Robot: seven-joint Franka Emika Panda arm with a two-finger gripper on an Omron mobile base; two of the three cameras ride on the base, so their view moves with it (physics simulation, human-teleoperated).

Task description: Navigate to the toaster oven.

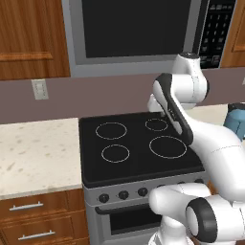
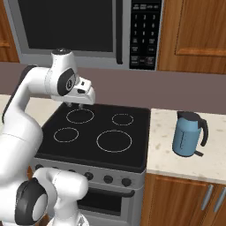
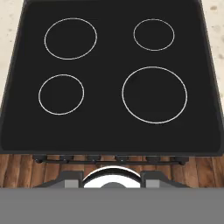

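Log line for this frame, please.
base: facing stove | tool: above cooktop, holding nothing | microwave overhead | blue kettle on right counter

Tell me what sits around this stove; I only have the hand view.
Observer: A microwave hangs above the stove, with its keypad on the right side.
Operator: Anything on the counters?
Observer: A blue kettle stands upright on the counter right of the stove.
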